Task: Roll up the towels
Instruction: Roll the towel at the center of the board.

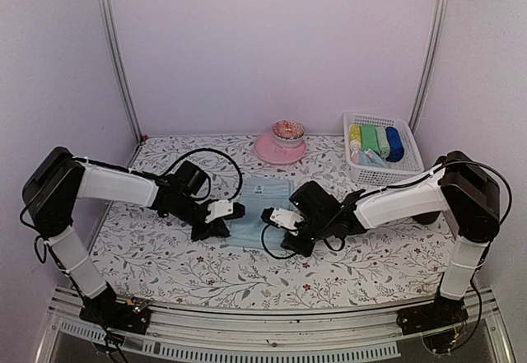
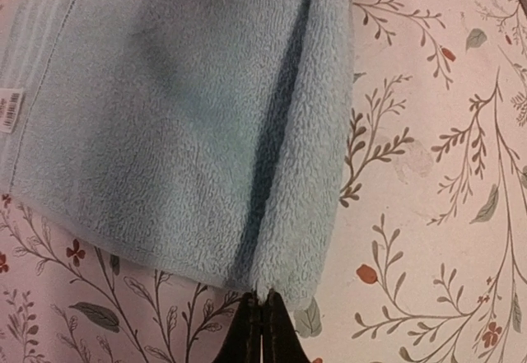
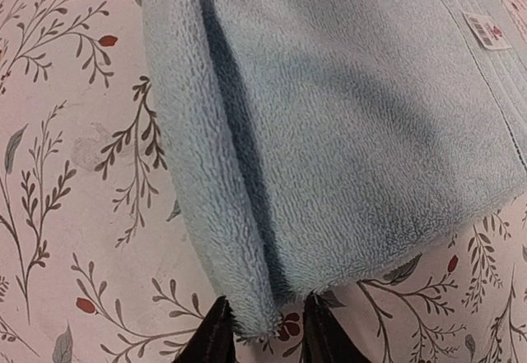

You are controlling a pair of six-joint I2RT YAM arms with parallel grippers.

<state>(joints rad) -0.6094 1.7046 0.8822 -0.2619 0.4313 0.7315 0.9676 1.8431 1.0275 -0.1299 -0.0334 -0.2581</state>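
Look to the towel [image 1: 262, 207] at the centre of the top view - spread flat on the flowered table [image 1: 165, 256], with its lower edge turned over into one loose fold. Note the fold running top to bottom through both wrist views, puffy and uneven.

Find the left gripper [image 2: 263, 330] at the bottom centre of its wrist view: fingers pressed together, the fold's end sitting right at the tips. Cannot tell whether any pile is caught between them. Find the right gripper [image 3: 268, 305] at the bottom of its own view: fingers parted a little, the fold's other end lying loosely between them, a sliver of table showing beside it - no real clamp.

Expect light, limp, fleecy cloth with no stiffness: likely to sag in the middle, spring open when released, and drag rather than slide on the table. Best taken at both ends of the fold together, deep enough to catch both layers, and turned evenly toward the top of the frame.

Compare the rolled towels [image 1: 380, 142] in the white basket [image 1: 408, 165] at upper right.
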